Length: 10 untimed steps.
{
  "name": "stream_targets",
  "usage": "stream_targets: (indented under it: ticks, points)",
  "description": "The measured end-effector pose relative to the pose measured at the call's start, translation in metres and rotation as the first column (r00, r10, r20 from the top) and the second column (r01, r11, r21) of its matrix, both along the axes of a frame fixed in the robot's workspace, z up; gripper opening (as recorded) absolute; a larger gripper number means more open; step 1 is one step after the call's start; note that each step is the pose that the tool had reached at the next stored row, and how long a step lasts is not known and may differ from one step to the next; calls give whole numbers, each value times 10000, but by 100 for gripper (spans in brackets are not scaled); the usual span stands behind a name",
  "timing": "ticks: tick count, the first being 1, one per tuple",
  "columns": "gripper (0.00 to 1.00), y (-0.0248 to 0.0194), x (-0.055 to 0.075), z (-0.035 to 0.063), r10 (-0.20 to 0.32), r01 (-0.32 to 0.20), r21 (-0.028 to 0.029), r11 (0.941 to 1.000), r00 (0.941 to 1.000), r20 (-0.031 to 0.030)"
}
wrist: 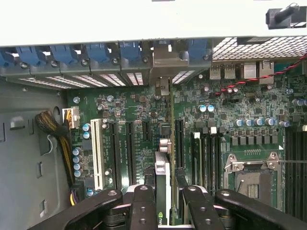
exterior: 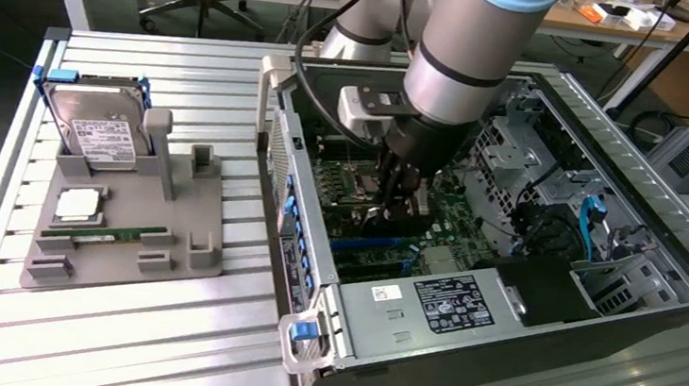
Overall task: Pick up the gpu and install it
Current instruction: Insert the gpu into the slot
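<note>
**Exterior view.** This view gave you the layout. The arm [exterior: 473, 44] entered from the upper centre of the frame and reached down into the open case [exterior: 524, 296]. The case lay on its side on the exterior view's right part of the table [exterior: 115, 342]. The gripper [exterior: 397, 200] sat low over the board [exterior: 448, 236], near mid-frame. On the exterior view's left stood the grey holder [exterior: 188, 244]. It carried the drive [exterior: 97, 131] upright at its far end, with a chip [exterior: 78, 205] and a memory stick [exterior: 106, 232] lying nearer the lower edge.

**Wrist view.** This view gave you the grip. The gpu [wrist: 163, 179] appeared edge-on, standing on its long edge, square to the board. It sat between the two fingers [wrist: 144, 206]. The jaws were clenched on it, one finger on each face.

- The gpu ran from the jaws straight towards the case's rear wall.
- Its metal end [wrist: 163, 87] lay close under the row of blue latches [wrist: 62, 52].
- Black slots lay on both sides of the gpu.
- The white slot [wrist: 98, 153] was well apart from the gpu, with black slots between them.
- The socket [wrist: 252, 177] lay on the gpu's other side.
- A yellow-and-black cable bundle [wrist: 53, 127] hung beside the board's edge.

You could not tell from either picture whether the gpu's lower edge was seated in a slot.
</note>
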State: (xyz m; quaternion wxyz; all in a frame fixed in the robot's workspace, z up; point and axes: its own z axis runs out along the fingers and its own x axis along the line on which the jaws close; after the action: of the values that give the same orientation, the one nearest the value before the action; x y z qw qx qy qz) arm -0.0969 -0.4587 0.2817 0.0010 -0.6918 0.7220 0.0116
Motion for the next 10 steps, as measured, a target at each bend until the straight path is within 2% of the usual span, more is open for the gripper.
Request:
stream_targets:
  ticks: [10]
  points:
    - [27, -10, -9, -77, -2, 2, -23, 10000, 10000, 0]
